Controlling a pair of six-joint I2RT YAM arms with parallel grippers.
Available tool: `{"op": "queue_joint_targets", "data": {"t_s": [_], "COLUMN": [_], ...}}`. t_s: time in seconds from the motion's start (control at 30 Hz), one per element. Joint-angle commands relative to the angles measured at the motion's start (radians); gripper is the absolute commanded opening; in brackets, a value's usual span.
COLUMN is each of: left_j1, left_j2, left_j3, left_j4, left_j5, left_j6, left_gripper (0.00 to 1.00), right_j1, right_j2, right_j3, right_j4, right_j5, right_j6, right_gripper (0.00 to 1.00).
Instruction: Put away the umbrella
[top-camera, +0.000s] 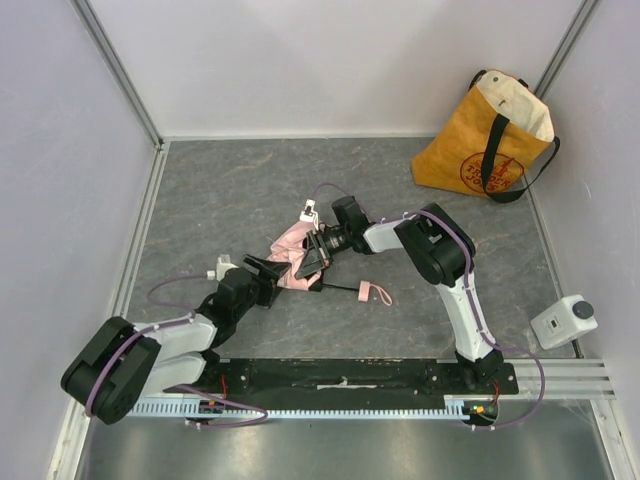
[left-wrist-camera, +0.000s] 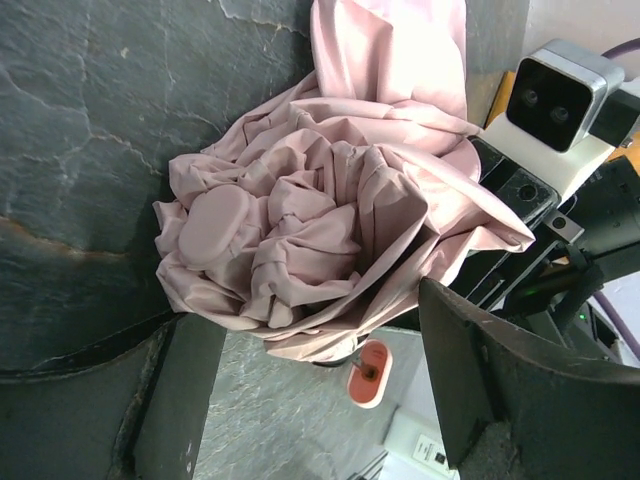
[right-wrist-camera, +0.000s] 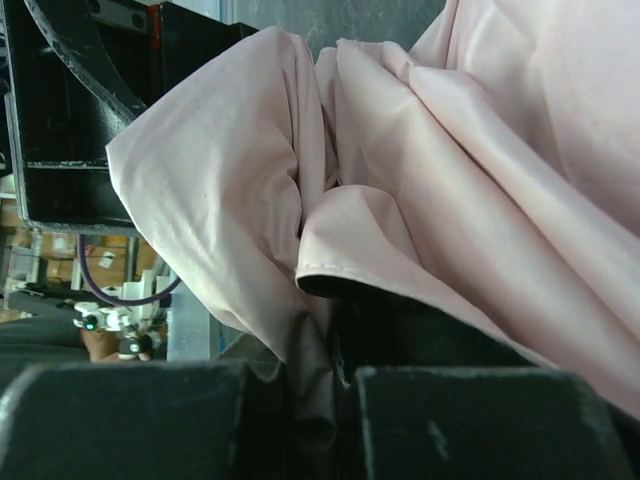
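The umbrella (top-camera: 291, 257) lies mid-table as a crumpled bundle of pale pink fabric (left-wrist-camera: 310, 220). Its thin black shaft runs right to the small pink handle (top-camera: 375, 293), which also shows in the left wrist view (left-wrist-camera: 369, 374). My right gripper (top-camera: 316, 256) is shut on a fold of the pink fabric (right-wrist-camera: 315, 400) at the bundle's right side. My left gripper (top-camera: 268, 274) sits at the bundle's left side, open, its fingers (left-wrist-camera: 150, 400) spread wide around the fabric's edge. Nothing is pinched between them.
A yellow tote bag (top-camera: 488, 135) with black straps stands open at the back right corner. A white box-like device (top-camera: 563, 320) sits at the right near the front rail. Pale walls close in the table on three sides.
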Motion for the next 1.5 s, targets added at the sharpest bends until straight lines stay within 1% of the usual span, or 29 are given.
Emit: {"op": "queue_joint_targets", "data": {"t_s": [0.0, 0.03, 0.07, 0.1, 0.13, 0.2, 0.23, 0.3, 0.4, 0.5, 0.6, 0.67, 0.7, 0.77, 0.83, 0.9, 0.97, 1.0, 1.03, 1.07, 1.2, 1.23, 1.27, 1.3, 1.33, 1.43, 1.47], "left_j1": [-0.054, -0.057, -0.059, -0.06, -0.062, -0.062, -0.062, -0.062, -0.063, -0.063, -0.065, -0.063, -0.063, -0.062, -0.059, -0.046, -0.039, -0.036, -0.036, -0.034, -0.034, -0.034, -0.036, -0.034, -0.036, -0.036, -0.037], "left_j2": [0.094, 0.127, 0.166, 0.195, 0.224, 0.261, 0.273, 0.295, 0.301, 0.307, 0.31, 0.327, 0.345, 0.391, 0.428, 0.453, 0.451, 0.448, 0.444, 0.439, 0.408, 0.398, 0.39, 0.382, 0.376, 0.369, 0.372], "left_j3": [-0.002, 0.001, 0.0, -0.002, -0.009, -0.029, -0.04, -0.074, -0.065, -0.06, -0.049, -0.048, -0.049, -0.064, -0.055, -0.045, -0.051, -0.054, -0.055, -0.058, -0.054, -0.049, -0.043, -0.037, -0.029, 0.023, 0.04], "left_j4": [-0.152, -0.161, -0.163, -0.155, -0.132, -0.059, -0.027, 0.091, 0.106, 0.084, 0.014, -0.005, -0.005, 0.107, 0.123, 0.158, 0.204, 0.213, 0.209, 0.21, 0.184, 0.151, 0.127, 0.104, 0.075, -0.052, -0.086], "left_j5": [-0.114, -0.114, -0.115, -0.118, -0.131, -0.172, -0.189, -0.22, -0.23, -0.223, -0.223, -0.223, -0.215, -0.197, -0.177, -0.155, -0.142, -0.14, -0.14, -0.143, -0.146, -0.146, -0.143, -0.138, -0.126, -0.082, -0.073], "left_j6": [-0.126, -0.152, -0.187, -0.206, -0.213, -0.189, -0.189, -0.151, -0.08, -0.085, -0.098, -0.086, -0.104, -0.089, -0.085, -0.048, -0.017, -0.007, -0.006, -0.003, 0.012, 0.012, 0.01, 0.004, -0.014, -0.04, -0.042], "left_gripper": [0.82, 0.8, 0.75, 0.72, 0.71, 0.62, 0.61, 0.62, 0.73, 0.79, 0.77, 0.75, 0.74, 0.73, 0.72, 0.67, 0.51, 0.4, 0.26, 0.21, 0.11, 0.09, 0.02, 0.02, 0.02, 0.02, 0.02], "right_j1": [0.015, 0.015, 0.015, 0.015, 0.015, 0.015, 0.014, 0.015, 0.015, 0.015, 0.015, 0.015, 0.015, 0.015, 0.018, 0.026, 0.032, 0.037, 0.037, 0.037, 0.043, 0.043, 0.045, 0.048, 0.049, 0.051, 0.051], "right_j2": [0.123, 0.124, 0.123, 0.123, 0.123, 0.121, 0.118, 0.118, 0.115, 0.112, 0.1, 0.087, 0.083, 0.08, 0.083, 0.081, 0.078, 0.078, 0.08, 0.083, 0.092, 0.091, 0.087, 0.08, 0.066, 0.0, -0.026], "right_j3": [-0.098, -0.096, -0.096, -0.099, -0.104, -0.112, -0.11, -0.11, -0.102, -0.093, -0.092, -0.092, -0.09, -0.093, -0.101, -0.113, -0.115, -0.106, -0.095, -0.084, -0.064, -0.043, -0.006, 0.02, 0.037, 0.028, 0.02], "right_j4": [-0.171, -0.16, -0.158, -0.139, -0.12, -0.108, -0.114, -0.114, -0.118, -0.105, -0.065, -0.062, -0.062, -0.06, -0.053, -0.034, -0.049, -0.083, -0.124, -0.163, -0.209, -0.311, -0.429, -0.509, -0.56, -0.585, -0.586], "right_j5": [0.116, 0.114, 0.111, 0.097, 0.085, 0.071, 0.064, 0.05, 0.034, 0.021, 0.001, -0.004, -0.003, -0.006, -0.006, -0.012, -0.012, -0.007, 0.0, 0.004, 0.019, 0.046, 0.097, 0.152, 0.215, 0.347, 0.378], "right_j6": [0.17, 0.18, 0.186, 0.201, 0.217, 0.232, 0.229, 0.231, 0.235, 0.258, 0.304, 0.315, 0.318, 0.318, 0.321, 0.33, 0.304, 0.271, 0.239, 0.208, 0.168, 0.113, 0.023, -0.037, -0.076, -0.102, -0.102], "right_gripper": [0.0, 0.0, 0.0, 0.0, 0.0, 0.0, 0.0, 0.0, 0.0, 0.0, 0.0, 0.0, 0.0, 0.0, 0.0, 0.0, 0.0, 0.0, 0.0, 0.0, 0.0, 0.0, 0.0, 0.0, 0.04, 0.11, 0.17]}}
